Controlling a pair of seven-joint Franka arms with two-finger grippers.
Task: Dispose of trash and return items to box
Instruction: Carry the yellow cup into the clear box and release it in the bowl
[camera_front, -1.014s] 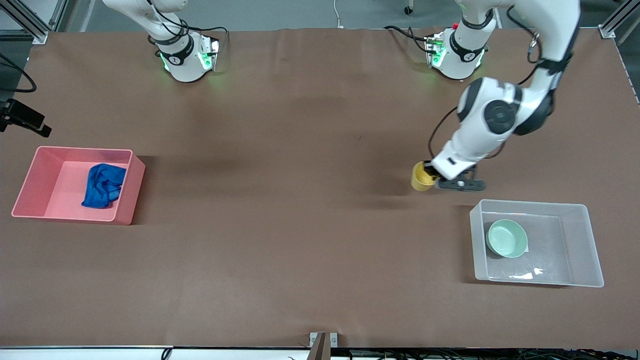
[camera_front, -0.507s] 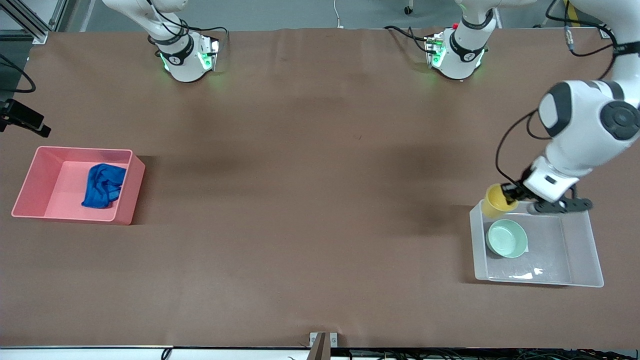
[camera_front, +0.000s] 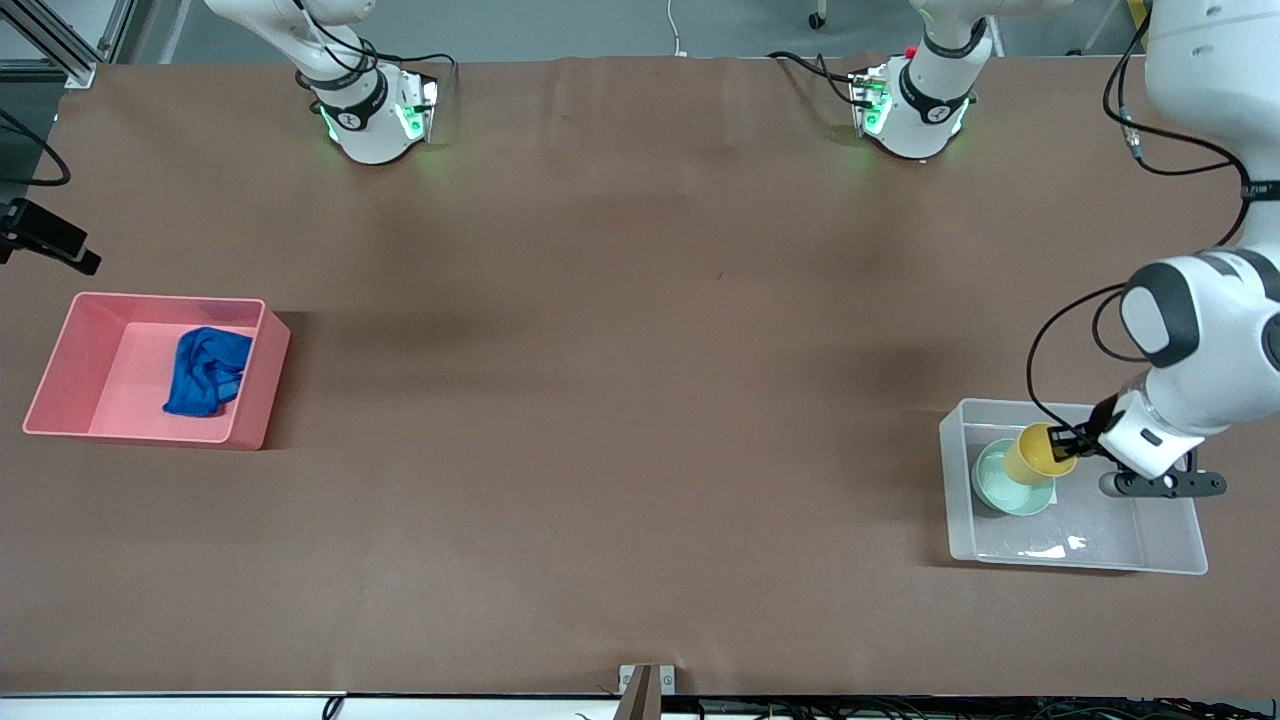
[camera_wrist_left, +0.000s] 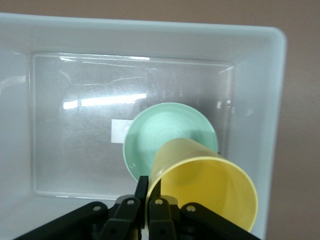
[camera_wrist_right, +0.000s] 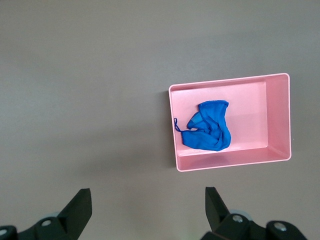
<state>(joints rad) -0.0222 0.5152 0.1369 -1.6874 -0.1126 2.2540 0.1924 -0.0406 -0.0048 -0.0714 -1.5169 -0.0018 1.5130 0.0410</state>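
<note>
Front view: the left gripper (camera_front: 1072, 443) is over the clear box (camera_front: 1165, 415), and its fingers are clamped on the rim of the yellow cup (camera_front: 1038, 455). The cup is tilted, and it hangs directly over the mint bowl (camera_front: 1000, 490), which lies on the floor of the box below the gripper. The blue rag (camera_front: 206, 371) already rests in the pink bin (camera_front: 255, 425) at the right arm's end of the table, well apart from this gripper. So, in my judgement, only 1 item is not yet returned.

Left wrist view: the 2 fingers (camera_wrist_left: 132, 210) pinch the cup (camera_wrist_left: 210, 190) at one edge of its wall only, and its mouth opens toward the camera. The bowl (camera_wrist_left: 165, 135) is under it, beside the white label (camera_wrist_left: 118, 130). The risk here is that the cup, if released tilted, lands on the sloped bowl and rolls, or tips against the box wall (camera_wrist_left: 255, 100). A thin pinch on the rim may also slip before the release. Lowering too far could press the cup into the bowl and push it.

Right wrist view: the right gripper (camera_wrist_right: 147, 207) waits high over the table with its fingers wide apart and holding nothing; the rag (camera_wrist_right: 209, 126) in the pink bin (camera_wrist_right: 230, 162) is seen below it, to one side.
</note>
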